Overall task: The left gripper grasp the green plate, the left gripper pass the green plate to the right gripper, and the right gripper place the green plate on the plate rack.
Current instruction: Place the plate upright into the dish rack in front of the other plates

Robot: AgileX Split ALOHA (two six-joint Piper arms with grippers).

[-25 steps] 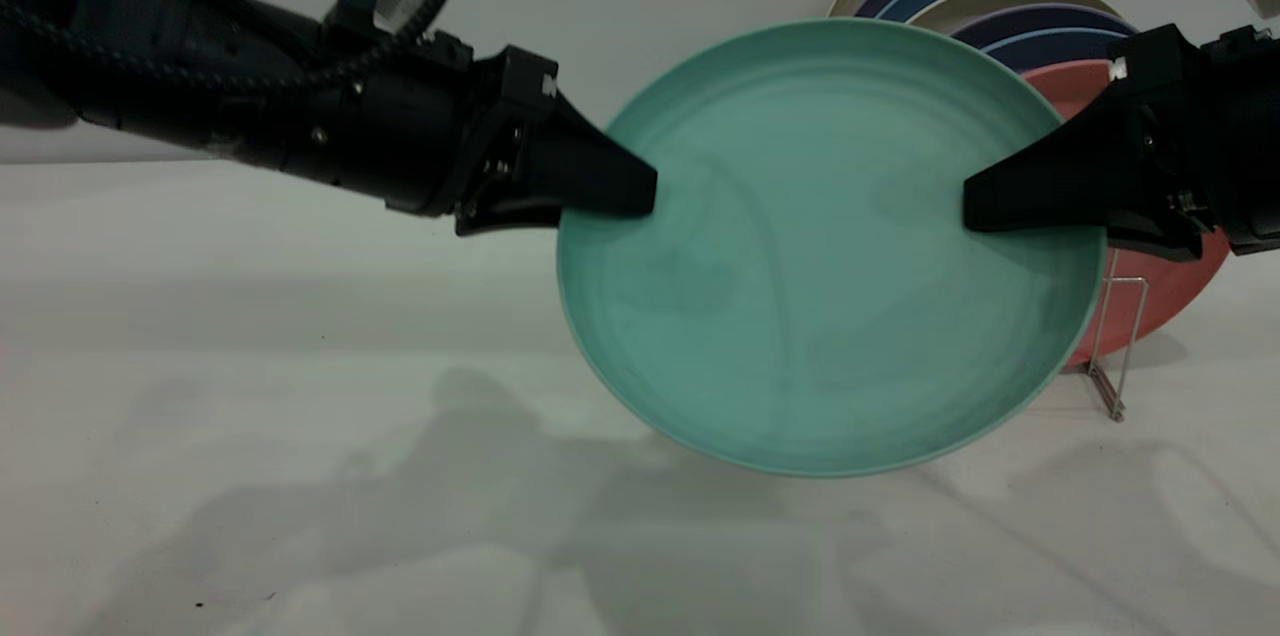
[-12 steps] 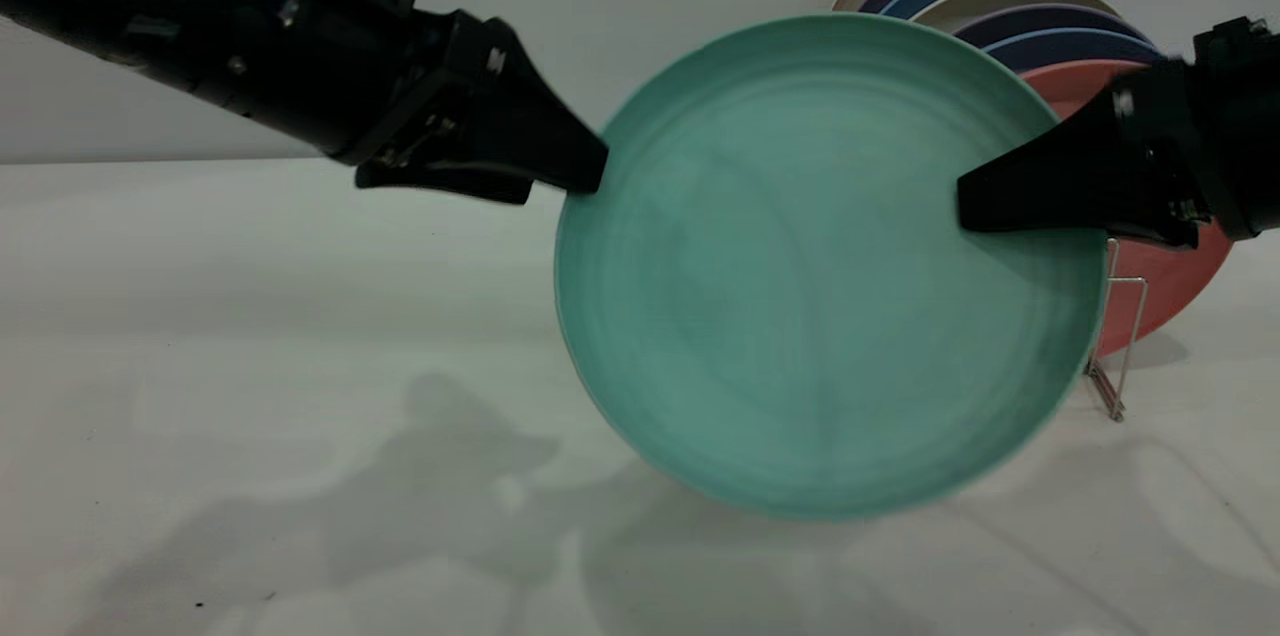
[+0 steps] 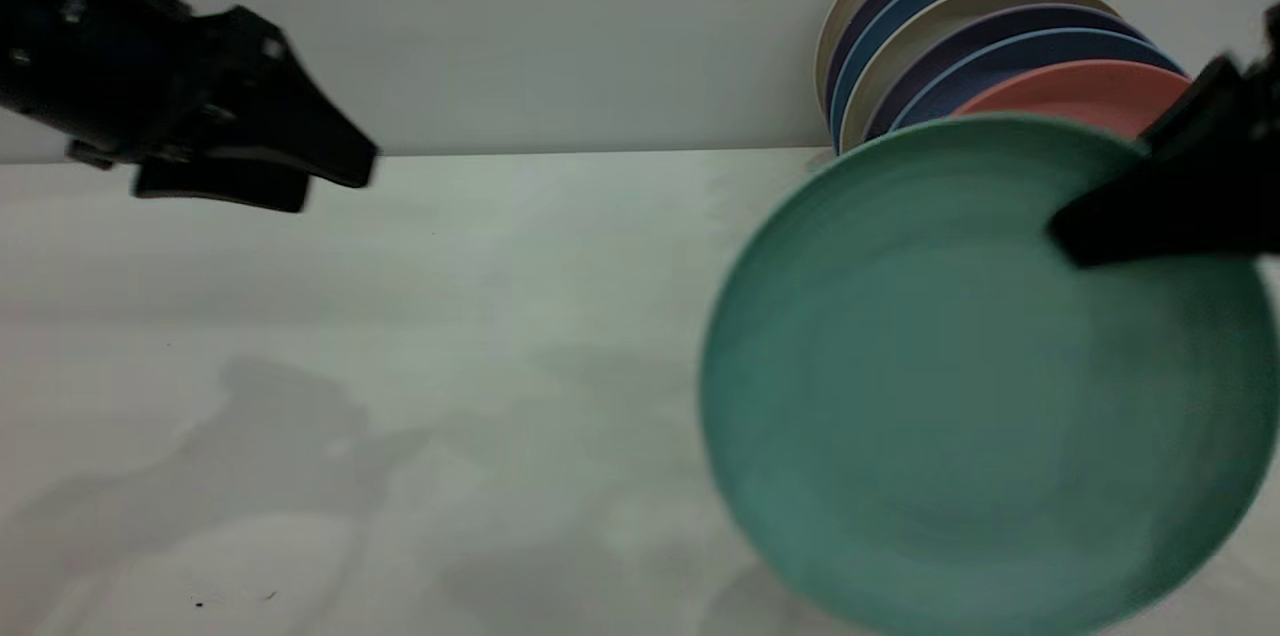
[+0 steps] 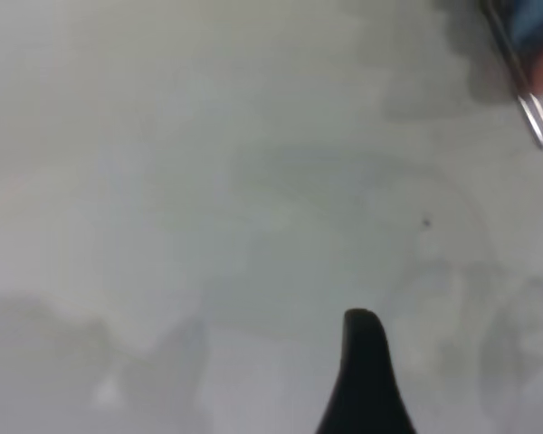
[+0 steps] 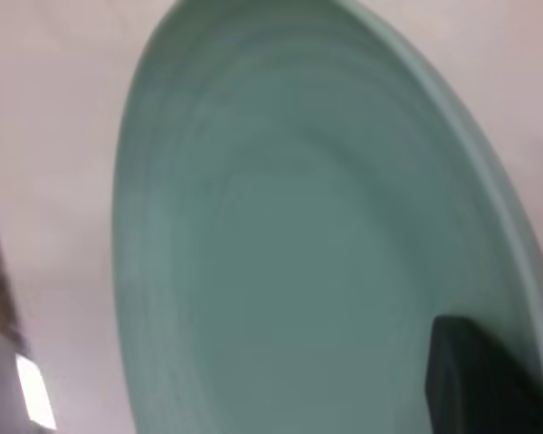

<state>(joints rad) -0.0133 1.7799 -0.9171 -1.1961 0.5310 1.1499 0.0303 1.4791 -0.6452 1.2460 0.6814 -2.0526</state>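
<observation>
The green plate (image 3: 960,386) hangs tilted above the table at the right, held only by my right gripper (image 3: 1075,236), which is shut on its upper right rim. In the right wrist view the plate (image 5: 281,244) fills the picture, with one black finger (image 5: 475,384) lying on its inner face. My left gripper (image 3: 335,181) is open and empty at the upper left, far from the plate. In the left wrist view one of its fingers (image 4: 364,371) shows over bare table. The plate rack is hidden behind the green plate in the exterior view; a silver wire of the rack (image 4: 525,99) shows in the left wrist view.
Several plates stand on edge in a row at the back right: cream and blue plates (image 3: 950,16), and the salmon-pink plate (image 3: 1080,88) at the front, just behind the green plate. The white table (image 3: 480,346) stretches between the two arms.
The left gripper has let go of the plate and drawn back to the left. The right gripper has carried the plate to the right and lower, in front of the standing plates.
</observation>
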